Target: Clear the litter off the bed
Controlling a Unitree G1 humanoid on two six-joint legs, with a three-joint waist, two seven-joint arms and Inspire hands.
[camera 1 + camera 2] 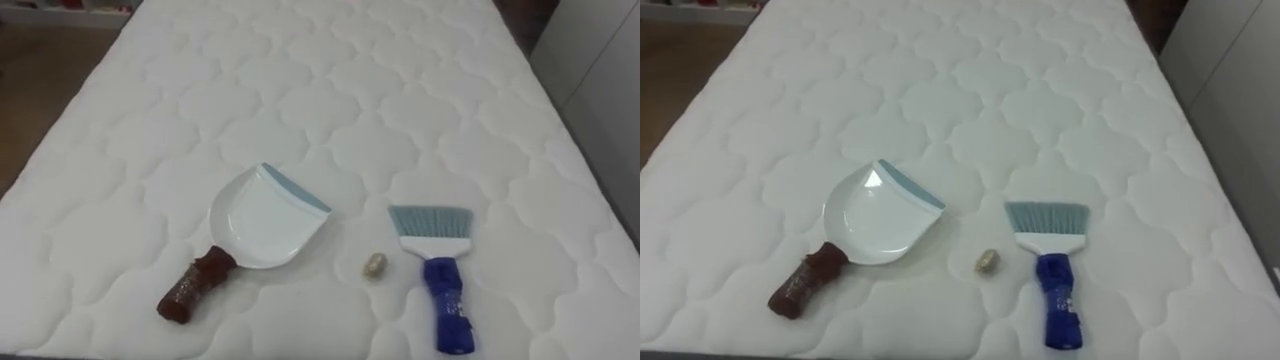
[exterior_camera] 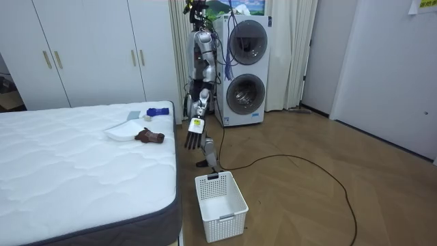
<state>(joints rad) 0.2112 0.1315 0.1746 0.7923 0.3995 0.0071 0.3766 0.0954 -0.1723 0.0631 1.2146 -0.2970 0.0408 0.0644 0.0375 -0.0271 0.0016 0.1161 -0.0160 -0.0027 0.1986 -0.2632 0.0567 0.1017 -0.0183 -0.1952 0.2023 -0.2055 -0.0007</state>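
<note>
A white dustpan [image 1: 260,220] with a blue-grey lip and a brown wrapped handle [image 1: 195,287] lies on the white quilted mattress [image 1: 300,80], at my front left. To its right lies a hand brush [image 1: 440,270] with a blue handle and pale blue bristles pointing away from me. Between them sits a small beige scrap [image 1: 375,266]. In the room view I stand at the bed's end, by the dustpan [image 2: 123,132] and the brush [image 2: 157,111]. My left hand [image 2: 193,137] hangs at my side beside the mattress corner, its fingers straight and holding nothing.
A white slatted basket [image 2: 220,205] stands on the wooden floor beside the bed. Behind me is a stacked washer and dryer [image 2: 246,68], with white wardrobes [image 2: 89,48] along the wall. In the eye view a pale wall runs along the mattress's right edge [image 1: 600,90].
</note>
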